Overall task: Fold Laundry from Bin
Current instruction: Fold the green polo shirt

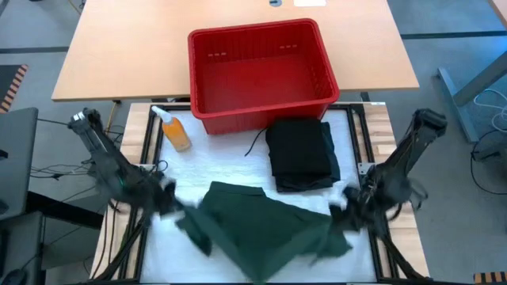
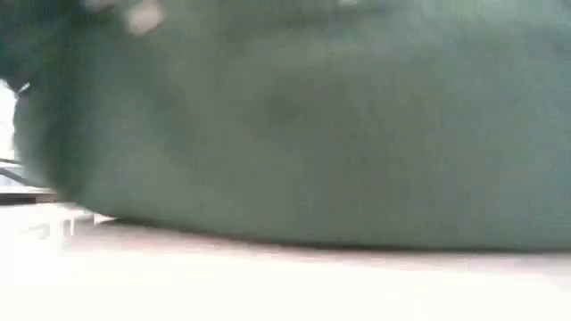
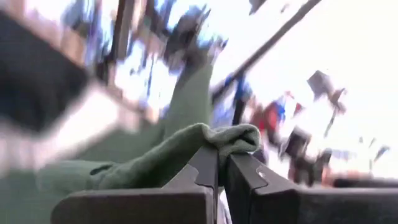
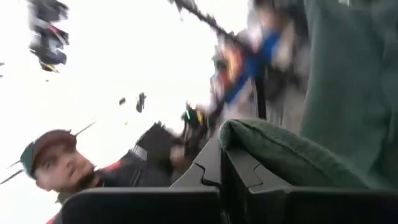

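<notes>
Pinching green shirt (image 1: 261, 226) at both ends: left gripper (image 1: 168, 198) clamped on a fold at its left edge, right gripper (image 1: 342, 207) clamped on its right edge. Shirt held up, rumpled, above near side of white mat (image 1: 214, 162). Black folded pile (image 1: 301, 154) lies just behind it, before red bin (image 1: 261, 75). Orange bottle (image 1: 174, 131) left of bin. Person (image 4: 59, 162) shows in right wrist view

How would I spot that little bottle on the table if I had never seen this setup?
Start at the big rectangular red plastic basket at the far side of the white work surface. At the basket's front left corner lies a small orange bottle with a white top. It is the only hard, bright object there; its neighbours, the folded black cloth pile and the dark green shirt, are soft and dark.
</notes>
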You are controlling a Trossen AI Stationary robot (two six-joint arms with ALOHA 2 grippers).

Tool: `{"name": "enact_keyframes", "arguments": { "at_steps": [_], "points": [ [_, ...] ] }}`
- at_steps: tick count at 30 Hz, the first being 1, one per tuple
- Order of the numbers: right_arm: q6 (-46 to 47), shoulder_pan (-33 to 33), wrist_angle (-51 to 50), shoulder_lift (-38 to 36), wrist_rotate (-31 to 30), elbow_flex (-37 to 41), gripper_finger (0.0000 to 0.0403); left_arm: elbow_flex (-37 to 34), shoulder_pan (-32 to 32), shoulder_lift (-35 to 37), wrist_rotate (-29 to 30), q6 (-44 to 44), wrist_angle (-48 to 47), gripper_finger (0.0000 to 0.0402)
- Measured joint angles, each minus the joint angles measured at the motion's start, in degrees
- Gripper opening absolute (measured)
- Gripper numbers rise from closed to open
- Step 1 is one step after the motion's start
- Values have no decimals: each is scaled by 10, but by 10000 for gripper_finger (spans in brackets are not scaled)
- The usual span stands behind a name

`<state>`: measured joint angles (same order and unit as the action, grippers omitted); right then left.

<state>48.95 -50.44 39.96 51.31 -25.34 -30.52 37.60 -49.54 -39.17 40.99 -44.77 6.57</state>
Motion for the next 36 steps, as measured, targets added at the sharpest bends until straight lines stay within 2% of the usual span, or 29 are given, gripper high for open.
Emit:
{"name": "enact_keyframes", "arguments": {
  "at_steps": [4, 7, 10, 14, 17, 21, 26, 30, 33, 36],
  "points": [
    [-143, 92, -8, -114, 23, 0, 18, 0, 50, 115, 17, 243, 119, 0],
    [-209, 166, -26, -182, 34, 0, 18, 8, 76, 180, 19, 374, 174, 0],
    [-233, 237, -39, -220, 61, -7, 18, 30, 87, 209, 11, 442, 175, 0],
    [-194, 276, -44, -208, 161, -18, 18, 55, 85, 196, -52, 453, 148, 0],
    [-134, 255, -76, -169, 193, -18, 18, 70, 80, 175, -95, 374, 47, 0],
    [-74, 194, -133, -106, 197, -15, 18, 72, 71, 139, -112, 192, -122, 0],
    [43, 104, -114, -29, 133, 27, 18, 63, 50, 54, -139, -108, -371, 0],
    [155, 8, -48, 33, 43, 81, 18, 20, 25, -30, -236, -249, -402, 0],
    [215, -73, -1, 71, -43, 104, 18, 5, 5, -86, -299, -302, -387, 0],
    [264, -141, -8, 100, -103, 107, 18, 4, -8, -131, -325, -324, -388, 0]
  ]
}}
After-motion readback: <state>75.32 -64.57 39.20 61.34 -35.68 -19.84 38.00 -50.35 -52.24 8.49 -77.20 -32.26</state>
